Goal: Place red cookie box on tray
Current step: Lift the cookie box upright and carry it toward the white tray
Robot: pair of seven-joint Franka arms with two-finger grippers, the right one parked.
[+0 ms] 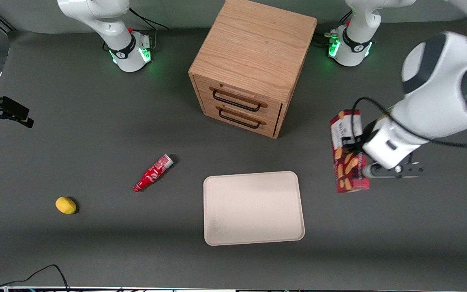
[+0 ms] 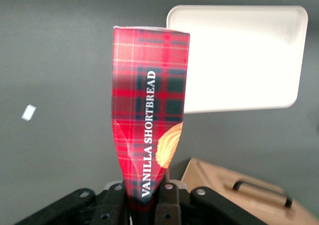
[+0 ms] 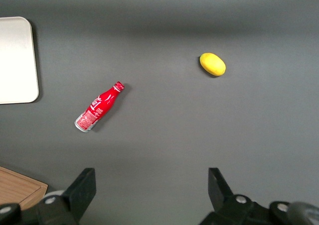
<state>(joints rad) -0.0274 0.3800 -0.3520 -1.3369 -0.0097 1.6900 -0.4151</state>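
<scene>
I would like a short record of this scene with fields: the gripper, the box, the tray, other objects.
gripper: the left gripper is shut on the red cookie box, held above the table toward the working arm's end
box: the red cookie box is lifted, not yet over the tray
tray: the tray lies flat, nothing on it
other objects: wooden drawer cabinet, red bottle lying on its side, yellow lemon

You can see the red cookie box [image 1: 348,156] with plaid and cookie pictures, held up off the bench in the hand [image 2: 144,205], beside the flat beige tray [image 1: 253,207], not touching it.
</scene>
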